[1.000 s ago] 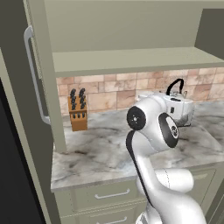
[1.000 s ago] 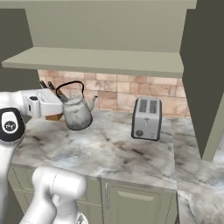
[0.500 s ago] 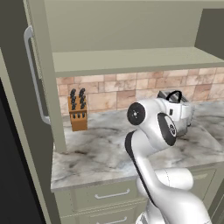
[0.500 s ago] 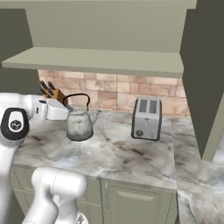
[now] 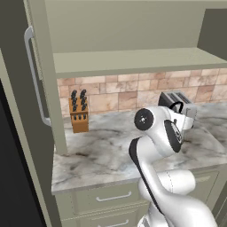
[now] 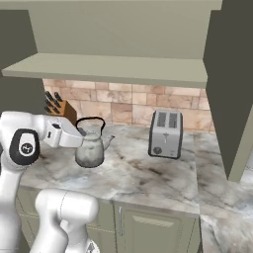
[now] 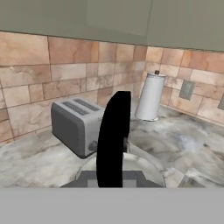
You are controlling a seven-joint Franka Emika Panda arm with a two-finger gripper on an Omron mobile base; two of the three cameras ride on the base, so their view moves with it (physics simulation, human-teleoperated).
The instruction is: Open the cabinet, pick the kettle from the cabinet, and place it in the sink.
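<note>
No brand, label or legible writing on anything in any view. Left base view: my arm rises from the lower right, elbow bent, forearm reaching forward over the marble counter (image 5: 102, 150); my gripper (image 5: 188, 119) is mostly hidden behind the wrist, with the black loop of the kettle (image 5: 177, 107) handle just showing above it, in front of the toaster (image 5: 174, 99). The knife block (image 5: 79, 116) stands against the tile wall at left, and the cabinet (image 5: 42, 80) door stands open at the left edge with its long silver handle. Right base view: my forearm lies roughly level, reaching rightward from the left edge; my gripper (image 6: 78, 136) is closed on the kettle (image 6: 91, 150) at the left side of its black handle. The kettle's body sits low at the counter, spout to the right; I cannot tell if it touches the marble. The toaster (image 6: 166, 134) stands well apart to its right, the knife block (image 6: 62, 108) behind my wrist. Hand view: the black handle of the kettle (image 7: 114, 140) rises straight up the middle, pinched in my closed fingers, with the lid below it. Beyond are the toaster (image 7: 76, 124) and a white paper-towel roll (image 7: 150, 97) upright by the tile wall.
</note>
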